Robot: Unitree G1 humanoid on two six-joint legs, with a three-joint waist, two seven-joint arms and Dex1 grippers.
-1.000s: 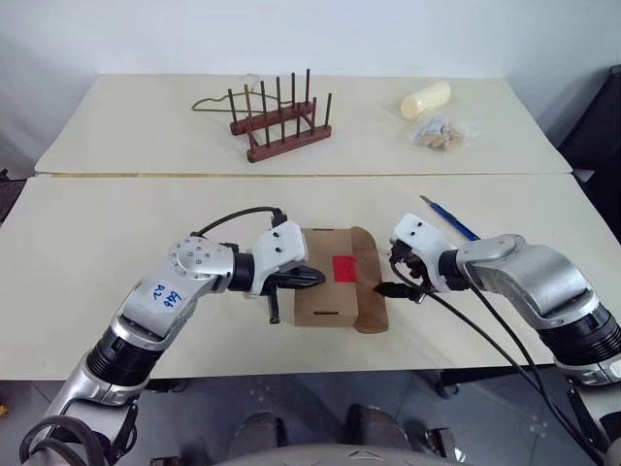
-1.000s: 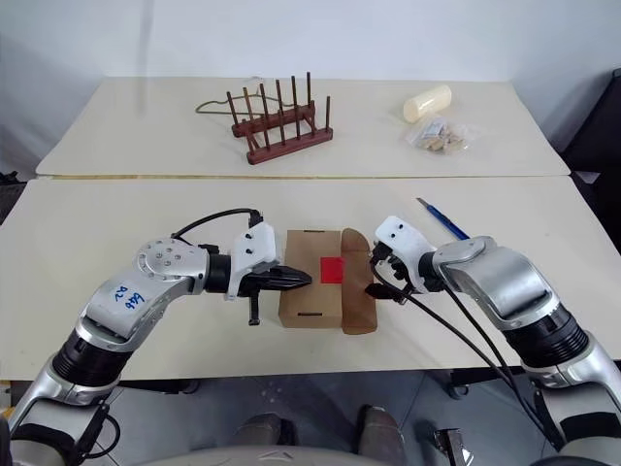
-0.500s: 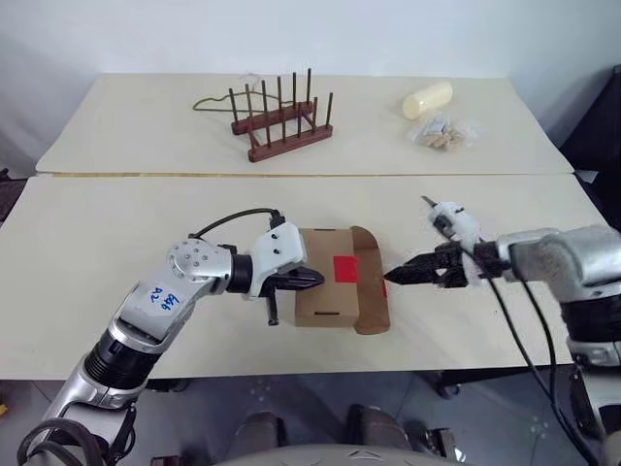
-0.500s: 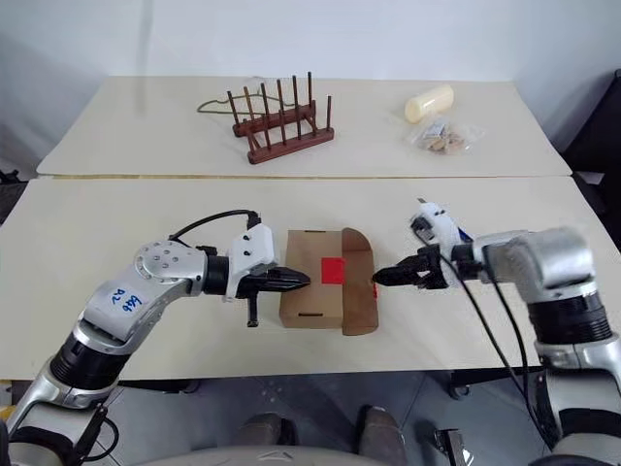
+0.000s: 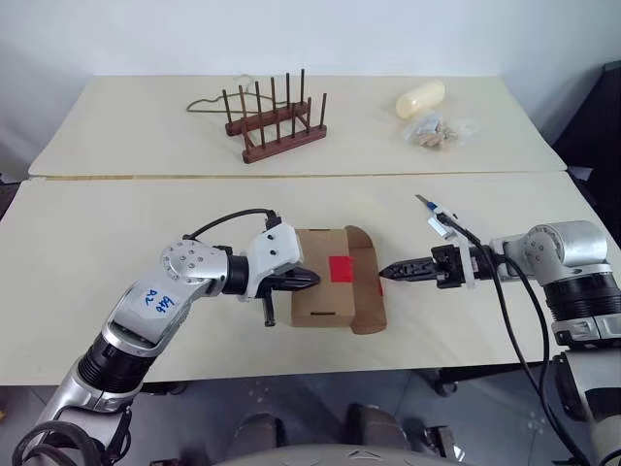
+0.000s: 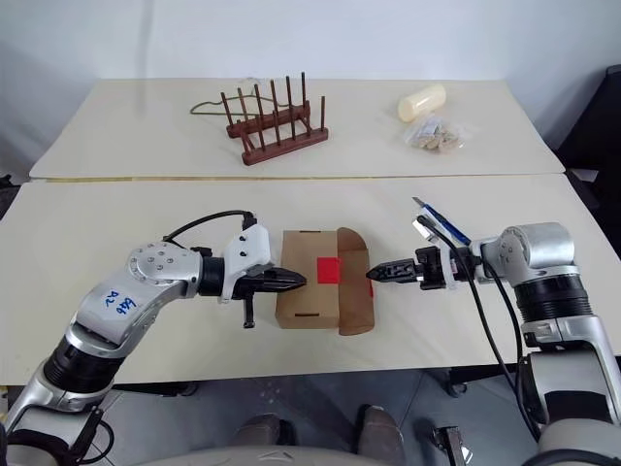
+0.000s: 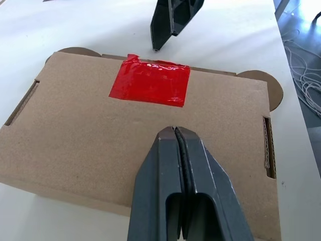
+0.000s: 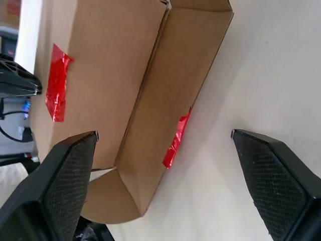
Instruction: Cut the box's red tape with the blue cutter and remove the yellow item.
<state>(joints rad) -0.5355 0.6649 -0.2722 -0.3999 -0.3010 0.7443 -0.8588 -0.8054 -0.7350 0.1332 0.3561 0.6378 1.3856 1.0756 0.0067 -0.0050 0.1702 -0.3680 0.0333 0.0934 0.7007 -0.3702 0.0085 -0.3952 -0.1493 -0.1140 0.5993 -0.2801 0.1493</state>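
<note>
The brown box [image 5: 325, 301] sits mid-table with a square of red tape [image 5: 342, 269] on its top. Another red strip [image 8: 176, 140] clings to the edge of its right flap [image 5: 369, 291]. My left gripper [image 5: 312, 281] is shut and empty, its tip over the box's left top, short of the tape [image 7: 150, 83]. My right gripper [image 5: 385, 273] is open and empty, pointing at the flap from the right, close to it. The blue cutter [image 6: 437, 221] lies on the table behind my right wrist. The yellow item is hidden.
On the far table stand a wooden peg rack [image 5: 275, 121], a cream cylinder [image 5: 420, 97] and a clear bag of small pieces [image 5: 432, 131]. A thin clothes hanger lies behind the rack. A seam [image 5: 291, 176] divides the two tables.
My right wrist has rolled and the arm has swung out to the right, so its fingers now point straight at the flap. The left gripper and the box have not moved.
</note>
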